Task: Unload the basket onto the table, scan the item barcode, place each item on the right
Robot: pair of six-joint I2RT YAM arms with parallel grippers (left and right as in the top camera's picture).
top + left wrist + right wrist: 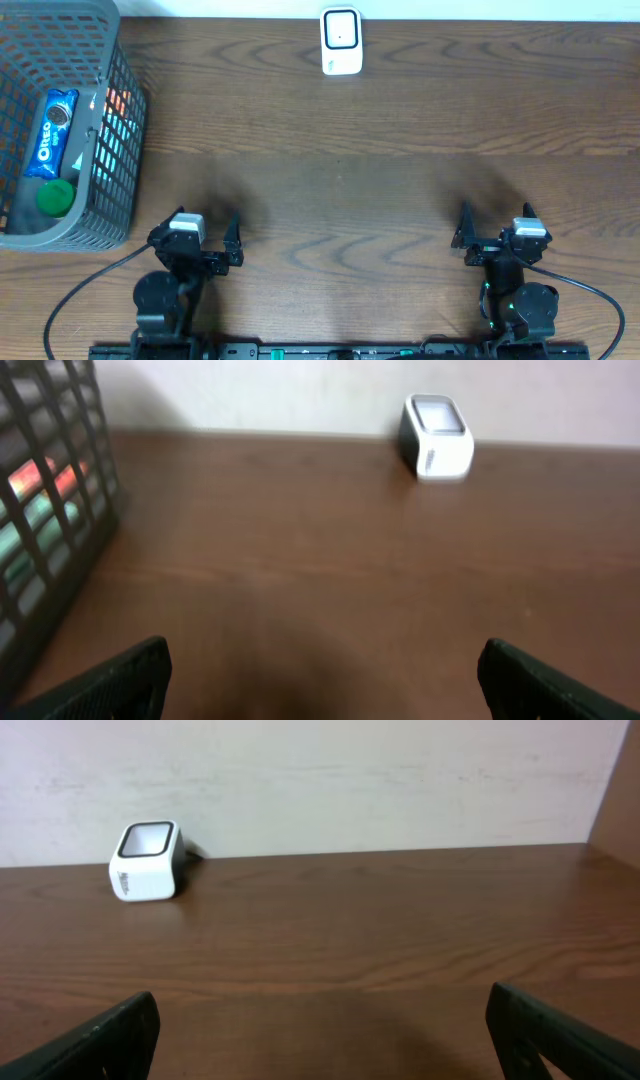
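A white barcode scanner [341,41] stands at the table's far edge, also seen in the left wrist view [436,438] and the right wrist view [147,862]. A blue Oreo pack [51,132] lies in the grey basket [110,190] at the far left, beside a green-capped item [55,197]. My left gripper [207,236] stands open near the front edge, right of the basket, nothing between its fingers [120,682]. My right gripper [493,230] stands open at the front right, fingers [560,1035] wide apart over bare wood.
The basket wall [45,510] rises close on the left of my left gripper, with red and green packaging showing through the mesh. A pale wall runs behind the scanner. Black cables trail from both grippers at the front edge.
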